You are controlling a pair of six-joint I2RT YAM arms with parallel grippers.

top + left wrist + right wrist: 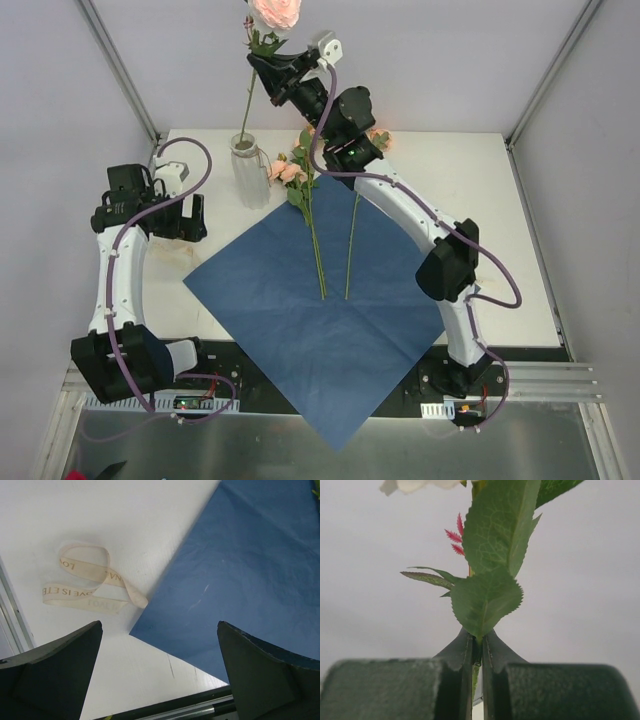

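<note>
**Right Gripper Clamping Rose Stem Above Vase; Left Gripper Spread Wide**

The right gripper [477, 641] is gripping the pink rose [274, 12] by its upper stem, just below the bloom. In the right wrist view its fingers are pressing almost together with the thin stem pinched between them, and a serrated green leaf [486, 598] is standing directly above the fingertips.

The rose is hanging high over the far left part of the white table [470, 200]. Its stem is slanting down toward the mouth of the glass vase [249, 175]; the lower end is reaching inside the vase.

The left gripper [159, 630] is hovering low over the table's left side with its fingers spread wide and nothing between them. Below it, a cream ribbon [85, 582] is lying looped on the table, touching the edge of the blue paper sheet [250, 570]. The ribbon's printing is reading "LOVE IS ETE", with more letters showing on its other parts.

Three flower stems [318, 250] are lying side by side on the sheet.
</note>
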